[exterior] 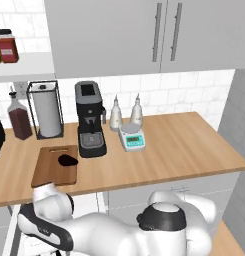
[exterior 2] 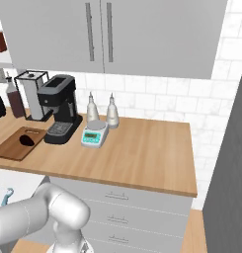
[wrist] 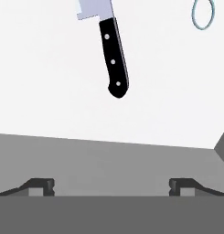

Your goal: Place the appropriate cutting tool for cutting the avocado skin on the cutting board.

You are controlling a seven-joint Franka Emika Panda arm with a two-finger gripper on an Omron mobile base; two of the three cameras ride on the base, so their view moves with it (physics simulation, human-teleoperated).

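The cutting tool [wrist: 113, 55], a knife with a black riveted handle and a grey blade, lies on the white floor of an open drawer [wrist: 49, 91]. Its handle points toward my gripper [wrist: 111, 185]. The gripper hangs above the drawer's near edge, short of the handle, and stands open with nothing between its fingertips [wrist: 42, 185]. On the counter the brown cutting board [exterior: 51, 170] lies left of the coffee machine, with the dark avocado [exterior: 69, 160] on its far right part. Board [exterior 2: 14, 148] and avocado [exterior 2: 27, 140] also show at the left of the right base view.
A light-blue looped tool [wrist: 202, 13] lies in the drawer right of the knife. A coffee machine [exterior: 90, 120], a scale [exterior: 132, 137], two bottles [exterior: 126, 112], a paper-towel holder [exterior: 46, 110] and a dark bottle [exterior: 19, 117] stand on the wooden counter [exterior: 184, 145]. The open drawer [exterior 2: 9, 183] sits below the board.
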